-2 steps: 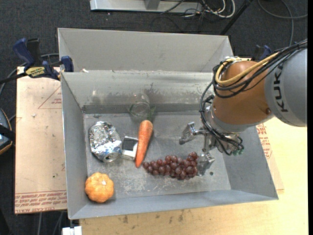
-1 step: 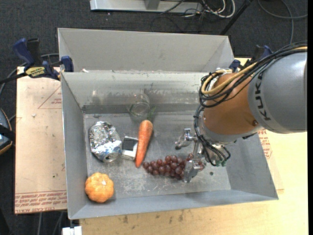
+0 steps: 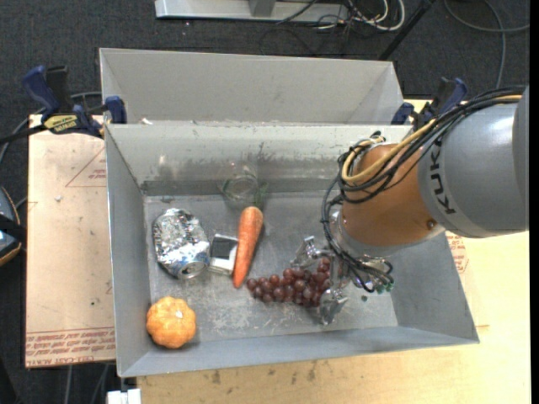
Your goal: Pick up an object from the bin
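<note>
Nearest my lens is the silver-grey arm (image 3: pixel 472 175) with its orange cover (image 3: pixel 379 209), reaching in from three o'clock and hanging low over the grey metal bin (image 3: pixel 126 225).

As I judge it, the pick is at the approach-and-close stage. Nothing is off the bin floor yet, so the squeeze and the lift are both left to do.

The tool (image 3: pixel 322 278) sits at about four o'clock on the bin floor, and its metal fingers (image 3: pixel 332 307) look spread, one toward twelve and one toward six. The bunch of dark red grapes (image 3: pixel 282 288) lies flat on the floor at about five o'clock. Its three o'clock end reaches into the gap between the fingers, while most of the bunch trails off toward nine o'clock of the tool. I can't see the fingers pressing on the fruit, so I won't call it held.

The other things lie well apart from the tool, all on its nine to eleven o'clock side:

- A long orange carrot (image 3: pixel 247 242) stands nearly twelve-to-six, just beside the far end of the bunch.
- A crumpled ball of silver foil (image 3: pixel 178 242) lies at nine o'clock of the floor.
- A round orange fruit with a ribbed skin (image 3: pixel 171 321) sits at seven o'clock.
- A clear glass cup (image 3: pixel 240 190) stands at eleven, against the back wall.
- A small square grey block (image 3: pixel 223 253) is wedged between foil and carrot.
</note>
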Robot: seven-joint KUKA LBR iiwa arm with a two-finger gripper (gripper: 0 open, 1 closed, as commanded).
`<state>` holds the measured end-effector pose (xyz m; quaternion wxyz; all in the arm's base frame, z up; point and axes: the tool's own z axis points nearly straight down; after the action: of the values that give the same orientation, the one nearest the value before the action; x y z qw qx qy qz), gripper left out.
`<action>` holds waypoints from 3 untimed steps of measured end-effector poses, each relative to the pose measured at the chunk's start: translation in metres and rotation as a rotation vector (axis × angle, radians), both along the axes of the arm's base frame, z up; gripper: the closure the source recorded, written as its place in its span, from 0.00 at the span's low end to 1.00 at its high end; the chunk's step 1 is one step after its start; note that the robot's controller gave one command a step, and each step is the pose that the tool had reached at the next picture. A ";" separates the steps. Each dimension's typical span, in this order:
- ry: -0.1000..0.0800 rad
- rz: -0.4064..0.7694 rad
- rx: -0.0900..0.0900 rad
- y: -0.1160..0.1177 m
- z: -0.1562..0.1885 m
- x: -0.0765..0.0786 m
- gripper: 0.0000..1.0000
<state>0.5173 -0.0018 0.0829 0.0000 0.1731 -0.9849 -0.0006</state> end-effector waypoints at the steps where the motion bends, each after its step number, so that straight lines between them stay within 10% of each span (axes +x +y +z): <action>1: -0.007 -0.352 -0.003 0.010 -0.007 0.004 1.00; 3: -0.004 -0.352 -0.003 0.010 -0.002 0.003 1.00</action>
<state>0.5200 0.0081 0.0805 -0.0018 -0.0023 -1.0000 0.0010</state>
